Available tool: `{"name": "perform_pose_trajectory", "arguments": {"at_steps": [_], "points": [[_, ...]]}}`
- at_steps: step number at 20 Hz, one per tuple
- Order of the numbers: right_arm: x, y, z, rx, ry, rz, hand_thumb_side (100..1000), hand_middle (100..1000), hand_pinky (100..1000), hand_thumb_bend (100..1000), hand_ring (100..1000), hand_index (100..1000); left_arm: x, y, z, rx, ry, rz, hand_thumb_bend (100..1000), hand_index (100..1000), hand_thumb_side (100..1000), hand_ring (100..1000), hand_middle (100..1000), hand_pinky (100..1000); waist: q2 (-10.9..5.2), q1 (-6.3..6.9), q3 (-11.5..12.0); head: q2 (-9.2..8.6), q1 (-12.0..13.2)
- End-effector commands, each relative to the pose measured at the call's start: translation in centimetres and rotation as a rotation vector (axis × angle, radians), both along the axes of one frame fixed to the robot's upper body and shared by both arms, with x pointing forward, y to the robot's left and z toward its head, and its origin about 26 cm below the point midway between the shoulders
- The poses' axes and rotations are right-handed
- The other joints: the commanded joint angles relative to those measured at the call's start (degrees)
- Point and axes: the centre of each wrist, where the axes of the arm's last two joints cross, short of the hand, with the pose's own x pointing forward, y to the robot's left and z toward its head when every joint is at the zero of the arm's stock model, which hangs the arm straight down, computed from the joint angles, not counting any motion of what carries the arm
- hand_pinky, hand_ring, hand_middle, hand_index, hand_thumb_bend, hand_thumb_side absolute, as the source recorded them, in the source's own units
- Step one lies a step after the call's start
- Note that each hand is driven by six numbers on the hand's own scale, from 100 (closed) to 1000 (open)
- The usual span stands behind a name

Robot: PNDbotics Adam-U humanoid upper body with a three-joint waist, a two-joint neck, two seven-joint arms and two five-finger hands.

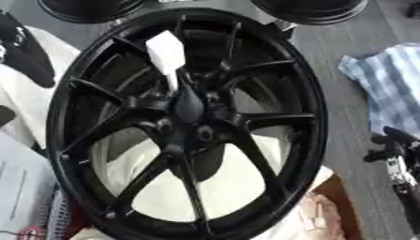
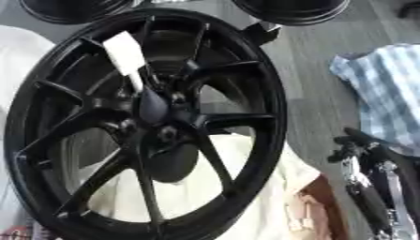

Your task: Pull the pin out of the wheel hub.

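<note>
Black wheel hub [image 1: 189, 126] fills our view, its white-handled pin [image 1: 168, 56] standing just above centre; we should bring our right hand [image 2: 361, 145], fingers curled and empty at the right edge, across the spokes to it

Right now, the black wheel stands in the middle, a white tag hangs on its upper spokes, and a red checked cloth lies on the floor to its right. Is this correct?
Not quite: the checked cloth is blue and white, not red, as the left eye view shows. The rest holds: the black wheel fills the middle, the white tag sits on its upper spokes, and the cloth lies to its right.
</note>
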Motion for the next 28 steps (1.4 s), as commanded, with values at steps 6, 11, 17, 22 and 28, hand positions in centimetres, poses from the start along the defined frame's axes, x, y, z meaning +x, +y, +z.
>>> {"name": "perform_pose_trajectory", "arguments": {"at_steps": [6, 11, 17, 22, 28], "points": [[-0.1, 0.1, 0.2, -0.023, 0.005, 0.023, 611, 664, 734, 100, 532, 814, -0.5, -4.1, 2.4, 0.047, -0.041, -0.021, 100, 814, 357, 744, 702, 779, -0.49, -0.29, -0.91, -0.82, 1.29], [0.0, 0.3, 0.3, -0.02, 0.008, 0.019, 625, 664, 734, 100, 532, 814, -1.2, -5.6, 4.4, 0.039, -0.051, -0.011, 100, 852, 260, 810, 766, 829, 0.13, -0.17, -1.27, -1.2, 1.58], [0.3, 0.6, 0.4, -0.018, 0.017, 0.021, 650, 665, 734, 100, 533, 815, -1.7, -6.3, 5.7, -0.076, -0.054, -0.004, 100, 896, 249, 850, 821, 876, 0.73, 0.27, -1.83, -1.95, 2.49], [0.5, 0.9, 0.6, -0.023, 0.024, 0.03, 663, 666, 735, 100, 533, 815, -1.8, -6.6, 6.1, -0.131, -0.019, 0.012, 100, 905, 247, 841, 817, 870, 1.31, 0.66, -2.67, -2.55, 3.96], [0.8, 1.1, 0.9, -0.033, 0.02, 0.044, 676, 667, 735, 100, 533, 815, -0.2, -6.4, 6.5, -0.127, 0.044, 0.067, 100, 907, 258, 846, 814, 875, 2.34, 1.5, -3.71, -3.49, 5.5]]}}
